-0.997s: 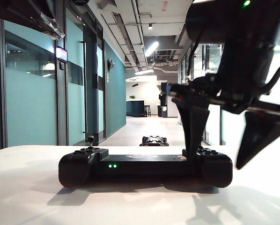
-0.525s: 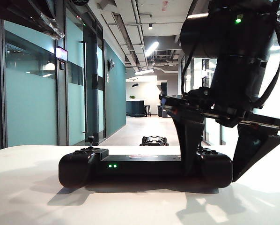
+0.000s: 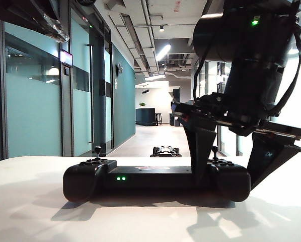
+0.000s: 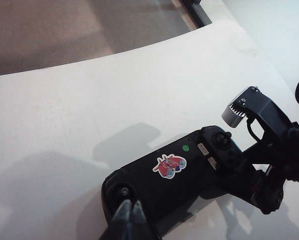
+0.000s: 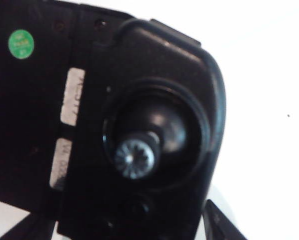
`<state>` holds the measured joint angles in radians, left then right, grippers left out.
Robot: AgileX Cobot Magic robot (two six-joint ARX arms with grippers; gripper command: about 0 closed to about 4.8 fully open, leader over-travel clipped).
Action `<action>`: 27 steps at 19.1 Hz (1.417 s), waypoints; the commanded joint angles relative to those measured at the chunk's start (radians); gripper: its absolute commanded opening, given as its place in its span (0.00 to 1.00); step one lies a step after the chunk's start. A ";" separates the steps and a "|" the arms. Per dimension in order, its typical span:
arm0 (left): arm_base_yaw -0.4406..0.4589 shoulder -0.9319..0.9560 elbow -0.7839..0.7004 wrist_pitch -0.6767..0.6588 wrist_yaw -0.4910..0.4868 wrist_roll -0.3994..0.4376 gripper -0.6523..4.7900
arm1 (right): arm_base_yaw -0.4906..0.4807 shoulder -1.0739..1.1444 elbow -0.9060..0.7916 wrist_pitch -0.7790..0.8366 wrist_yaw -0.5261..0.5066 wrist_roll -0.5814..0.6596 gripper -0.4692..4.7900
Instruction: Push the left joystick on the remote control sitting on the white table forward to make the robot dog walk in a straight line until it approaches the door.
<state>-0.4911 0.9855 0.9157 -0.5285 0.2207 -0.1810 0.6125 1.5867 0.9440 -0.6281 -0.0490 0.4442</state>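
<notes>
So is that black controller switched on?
On: two small green lights glow on the front of the remote control, seen from the exterior view.

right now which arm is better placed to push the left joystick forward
The left. Its left gripper, jaws shut, hangs high up on the left joystick's side of the remote control. The right gripper stands open astride the controller's opposite handle, by the other stick.
</notes>
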 commanded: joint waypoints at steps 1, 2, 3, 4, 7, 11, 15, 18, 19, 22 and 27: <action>0.000 -0.001 0.005 0.006 0.005 -0.003 0.11 | 0.002 -0.002 0.006 0.008 0.006 -0.003 0.82; 0.000 -0.001 0.005 0.006 0.005 -0.003 0.11 | 0.002 -0.002 0.006 0.008 0.006 -0.003 0.82; 0.000 -0.001 0.005 0.006 0.005 -0.003 0.11 | 0.002 -0.002 0.006 0.009 0.009 -0.003 0.82; 0.000 -0.001 0.005 0.006 0.005 -0.003 0.11 | 0.002 -0.002 0.006 0.008 0.028 -0.005 0.82; 0.000 -0.001 0.005 0.006 0.005 -0.003 0.11 | 0.002 -0.002 0.006 0.008 0.029 -0.019 0.82; 0.000 -0.001 0.005 0.006 0.005 -0.003 0.11 | 0.002 -0.002 0.006 0.008 0.028 -0.023 0.67; 0.000 -0.001 0.005 0.006 0.005 -0.003 0.11 | 0.002 -0.002 0.006 0.003 0.028 -0.022 0.47; 0.000 -0.001 0.005 0.006 0.008 0.026 0.11 | 0.002 -0.003 0.007 -0.016 0.029 0.058 0.47; 0.000 -0.001 0.005 0.006 0.012 0.047 0.11 | 0.002 -0.003 0.007 -0.026 0.028 0.089 0.47; 0.000 0.008 0.005 0.006 0.053 0.103 0.11 | 0.002 -0.002 0.008 -0.057 0.040 0.118 0.47; 0.000 0.055 0.003 0.013 0.110 0.181 0.11 | 0.002 -0.003 0.017 -0.100 0.113 0.129 0.46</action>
<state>-0.4911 1.0302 0.9157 -0.5224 0.3088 -0.0410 0.6144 1.5848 0.9558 -0.7052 0.0383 0.5617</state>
